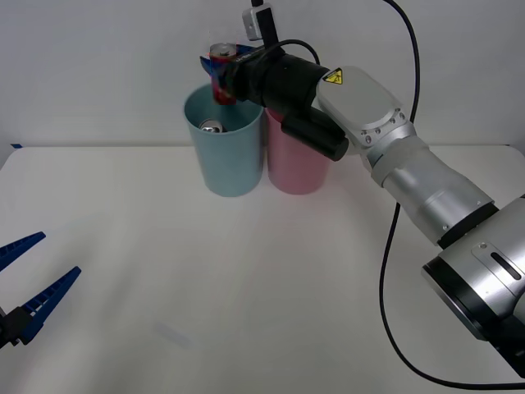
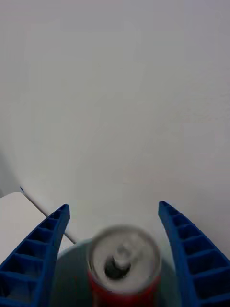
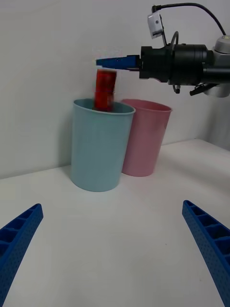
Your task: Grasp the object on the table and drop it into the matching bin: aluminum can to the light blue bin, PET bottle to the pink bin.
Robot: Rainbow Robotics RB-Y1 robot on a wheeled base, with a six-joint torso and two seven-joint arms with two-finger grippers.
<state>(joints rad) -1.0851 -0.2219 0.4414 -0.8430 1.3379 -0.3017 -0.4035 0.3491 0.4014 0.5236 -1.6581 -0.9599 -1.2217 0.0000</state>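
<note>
Right gripper (image 1: pixel 220 67) jaws stand wide; the can (image 3: pixel 104 89), blurred, hangs between them above the blue bin (image 1: pixel 225 152): best hold them centred there; left gripper (image 1: pixel 29 283) jaws wide, idle

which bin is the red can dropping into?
The light blue bin, left of the pink bin. The red can is under the open right gripper, entering its mouth.

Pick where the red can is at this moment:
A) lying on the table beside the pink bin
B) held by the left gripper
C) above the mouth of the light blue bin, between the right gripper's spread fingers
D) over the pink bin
C: the red can is at the light blue bin's mouth, with the right gripper's fingers spread apart from it.
</note>
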